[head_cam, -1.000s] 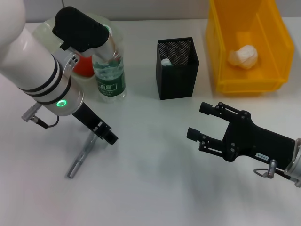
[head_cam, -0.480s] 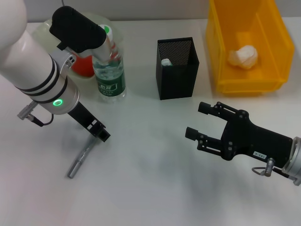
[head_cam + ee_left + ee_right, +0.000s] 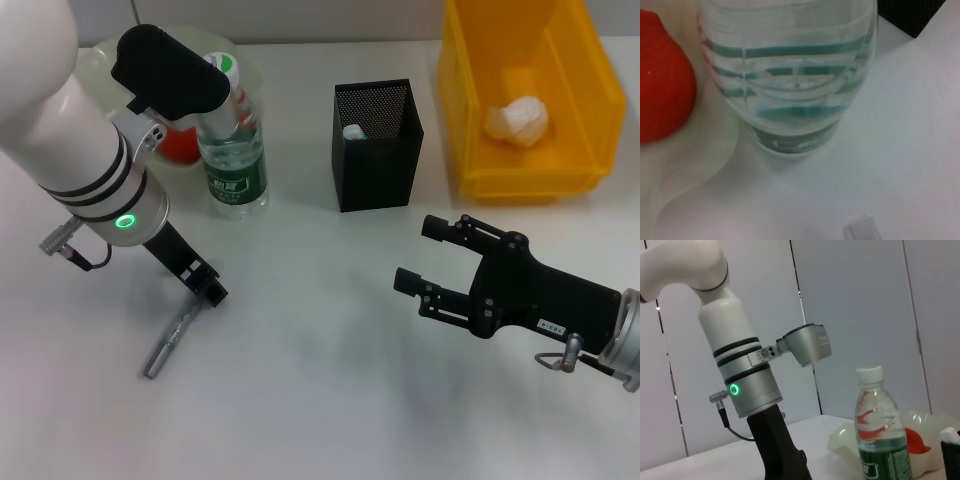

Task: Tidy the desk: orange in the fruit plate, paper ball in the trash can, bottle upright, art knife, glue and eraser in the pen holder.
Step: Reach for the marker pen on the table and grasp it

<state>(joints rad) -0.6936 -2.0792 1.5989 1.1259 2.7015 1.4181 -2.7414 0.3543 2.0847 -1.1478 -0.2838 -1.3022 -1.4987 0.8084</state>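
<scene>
Since a second ago my left hand [image 3: 205, 287] has slid slightly left. It sits at the upper end of the knife [image 3: 165, 342] lying on the counter [image 3: 320, 410], and I cannot tell its finger spread. I'd centre over the shaft before closing. My right hand [image 3: 418, 255] hovers, fingers apart.

I count one bottle [image 3: 233, 150], one orange [image 3: 178, 142], one fruit plate [image 3: 95, 62], one pen holder [image 3: 377, 145], one trash can [image 3: 530, 95], one paper ball [image 3: 517, 120], one silver art knife [image 3: 168, 344], and two grippers of mine: left gripper [image 3: 205, 285], right gripper [image 3: 423, 255].
</scene>
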